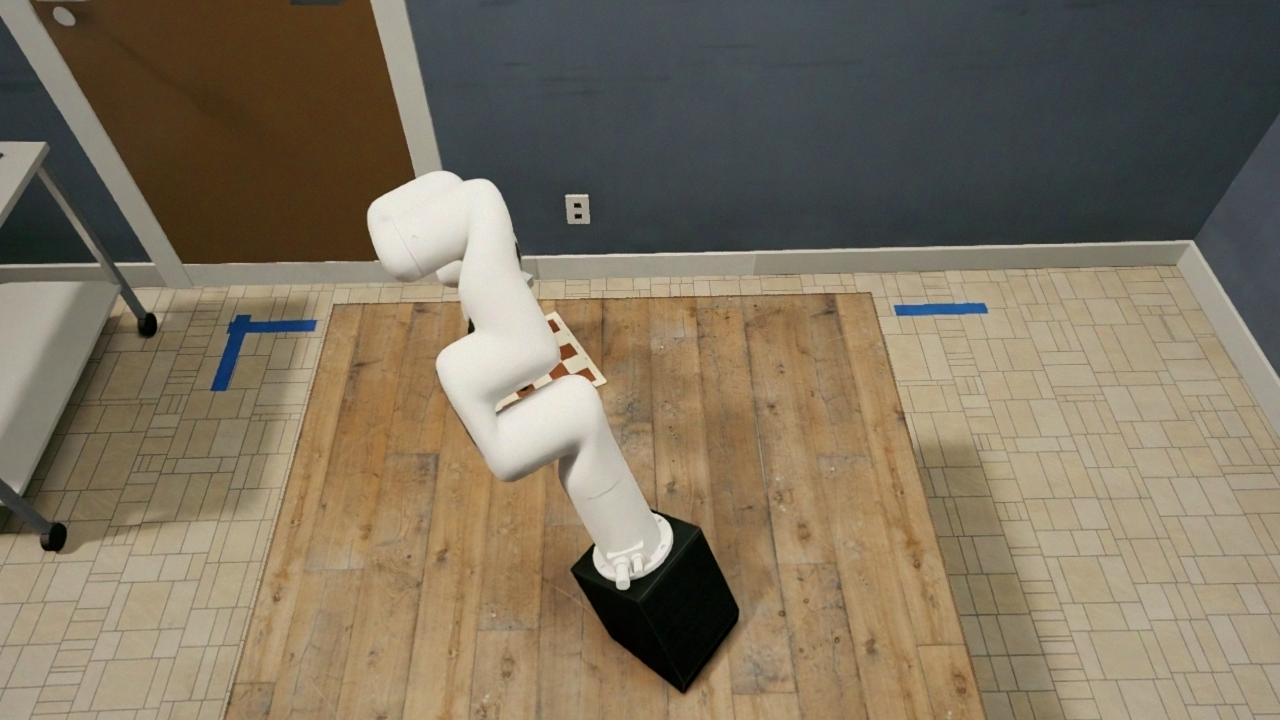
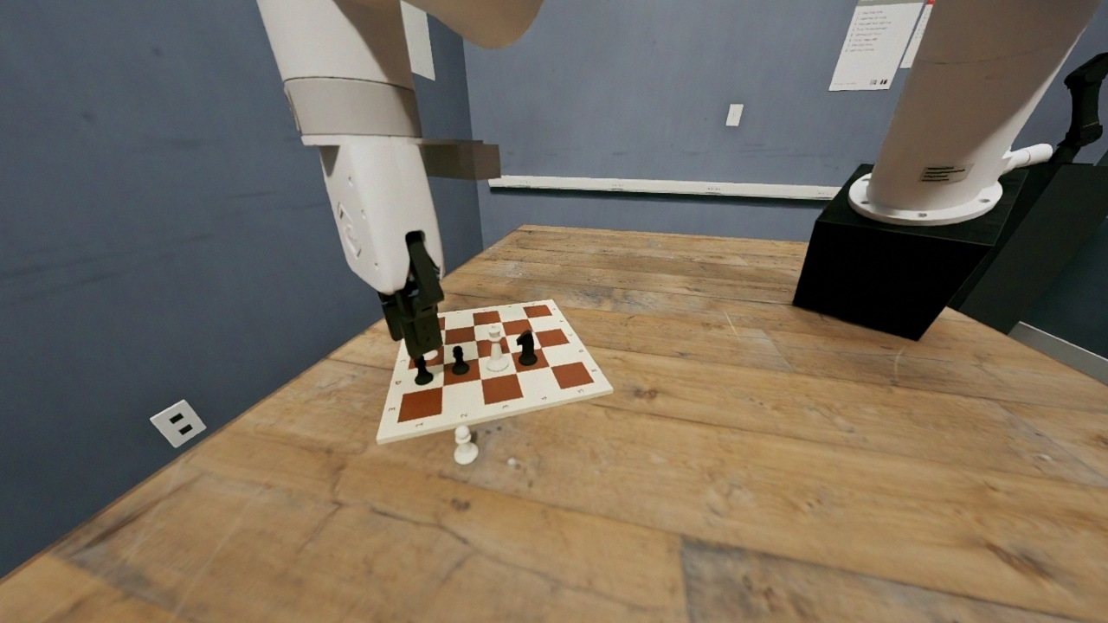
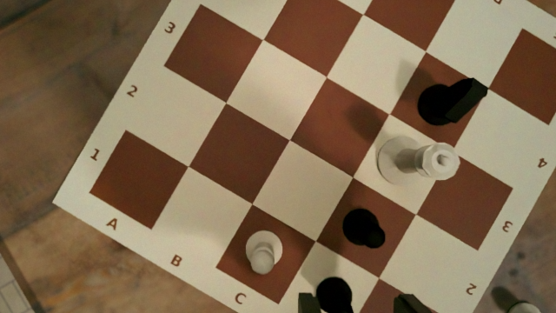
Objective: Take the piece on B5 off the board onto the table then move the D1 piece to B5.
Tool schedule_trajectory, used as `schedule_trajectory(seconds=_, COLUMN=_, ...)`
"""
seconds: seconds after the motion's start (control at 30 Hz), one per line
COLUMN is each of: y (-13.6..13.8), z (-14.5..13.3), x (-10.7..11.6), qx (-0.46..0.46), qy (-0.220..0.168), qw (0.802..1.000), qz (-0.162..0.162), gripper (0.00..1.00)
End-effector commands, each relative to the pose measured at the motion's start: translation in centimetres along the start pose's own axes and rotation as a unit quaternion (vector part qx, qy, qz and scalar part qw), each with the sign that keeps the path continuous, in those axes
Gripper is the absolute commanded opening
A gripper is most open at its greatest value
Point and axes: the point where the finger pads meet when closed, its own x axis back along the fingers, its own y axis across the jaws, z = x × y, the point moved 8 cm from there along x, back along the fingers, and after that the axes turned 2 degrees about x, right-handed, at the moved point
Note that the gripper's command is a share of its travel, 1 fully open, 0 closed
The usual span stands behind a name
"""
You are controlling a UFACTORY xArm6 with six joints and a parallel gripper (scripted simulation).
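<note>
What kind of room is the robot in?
Maybe a robot workroom or lab. A big white robot arm is fixed to a black block, blue tape marks the tiled floor, and a cart on wheels stands at one side.
</note>
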Motion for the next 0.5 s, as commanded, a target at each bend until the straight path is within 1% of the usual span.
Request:
schedule_trajectory(seconds=0.0, y=-0.08, z=-0.13, x=-0.35, qx=0.000, qy=-0.002, qw=1.000, qz=0.001, gripper=0.35)
schedule_trajectory(seconds=0.47, y=-0.08, z=-0.15, x=-0.78, qx=0.000, qy=-0.002, qw=1.000, qz=0.001, gripper=0.35)
